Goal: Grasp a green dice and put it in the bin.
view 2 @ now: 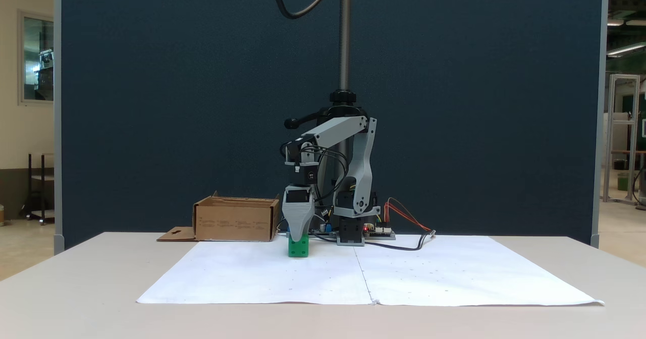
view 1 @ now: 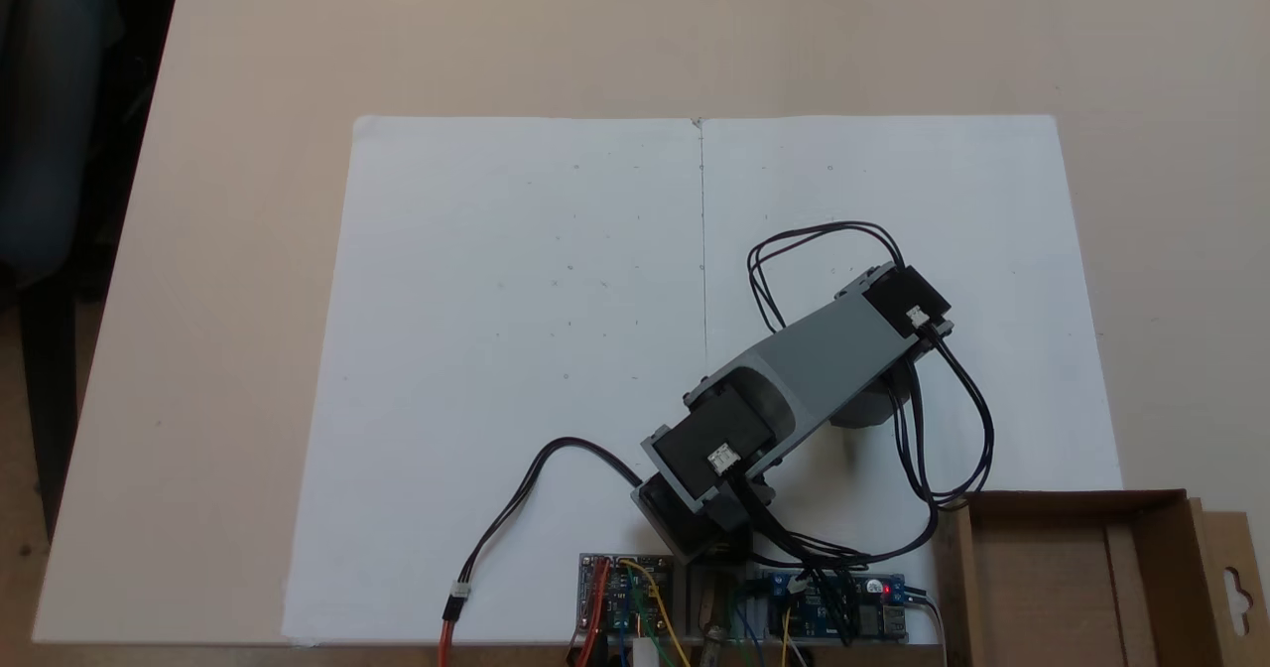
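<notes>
Box: sits on the table at the left in a fixed view, flap flat on its left side.
Dice: green, on the white paper, right of the box, outside it.
My gripper: pointing straight down, tip touching the dice's top; I cannot tell whether my fingers are open or closed.
My arm: reaches out over the paper.

Grey plastic arm links, black servo blocks, looping black cables

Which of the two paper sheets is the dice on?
The sheet nearer the box, left of the seam in a fixed view. The dice sits near its far edge, under the gripper; the other sheet lies right of the seam.
</notes>
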Controlling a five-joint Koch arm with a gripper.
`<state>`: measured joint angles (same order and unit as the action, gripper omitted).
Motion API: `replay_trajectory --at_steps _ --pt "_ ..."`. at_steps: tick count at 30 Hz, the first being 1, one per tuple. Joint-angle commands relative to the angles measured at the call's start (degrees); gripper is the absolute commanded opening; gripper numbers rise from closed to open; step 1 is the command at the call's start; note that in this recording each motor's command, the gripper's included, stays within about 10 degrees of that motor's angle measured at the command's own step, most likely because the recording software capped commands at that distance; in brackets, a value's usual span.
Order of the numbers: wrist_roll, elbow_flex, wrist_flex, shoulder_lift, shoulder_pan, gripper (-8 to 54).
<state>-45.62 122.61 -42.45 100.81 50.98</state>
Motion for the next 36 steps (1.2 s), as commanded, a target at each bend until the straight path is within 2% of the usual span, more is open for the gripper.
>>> replay_trajectory --at_steps 1,36 --pt "0.79 -0.18 1.49 2.20 0.44 44.5" --pt "0.70 5.89 13.54 2.11 0.26 43.3"
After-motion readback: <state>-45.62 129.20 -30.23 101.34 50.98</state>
